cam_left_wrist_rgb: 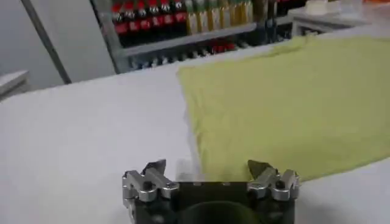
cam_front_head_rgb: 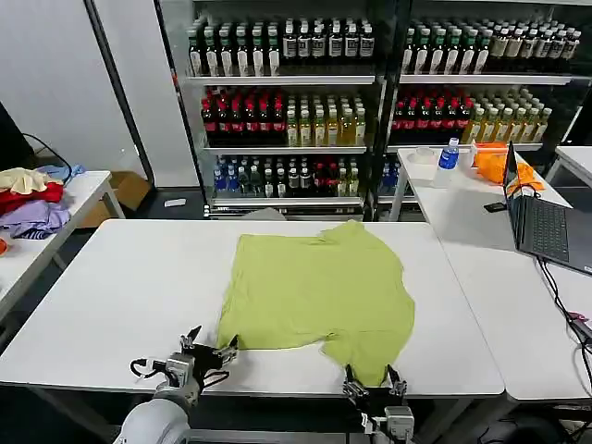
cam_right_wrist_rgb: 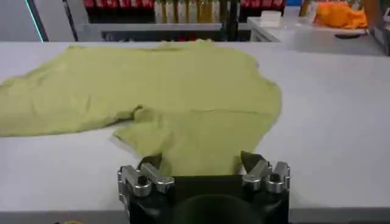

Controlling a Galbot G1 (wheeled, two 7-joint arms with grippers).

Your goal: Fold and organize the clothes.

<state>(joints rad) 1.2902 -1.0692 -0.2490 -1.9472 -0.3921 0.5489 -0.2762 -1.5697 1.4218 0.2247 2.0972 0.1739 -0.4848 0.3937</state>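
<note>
T-shirts: one lime T-shirt (cam_front_head_rgb: pixel 319 291), spread flat mid-tabletop (cam_front_head_rgb: pixel 120 296)
Pincers: two; left pincer (cam_front_head_rgb: pixel 205 350) spread wide, empty, by the shirt's near left corner; right pincer (cam_front_head_rgb: pixel 374 380) spread wide, empty, at the near sleeve
Shelves: bottles (cam_front_head_rgb: pixel 277 120) in rows

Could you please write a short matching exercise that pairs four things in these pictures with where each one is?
Things:
1. T-shirt
2. left pincer
3. right pincer
4. laptop

Places:
A. open, at the shirt's near sleeve
B. spread on the centre table
C. on the table to the right
D. open, at the shirt's near left corner

Pairs: 1-B, 2-D, 3-A, 4-C
</note>
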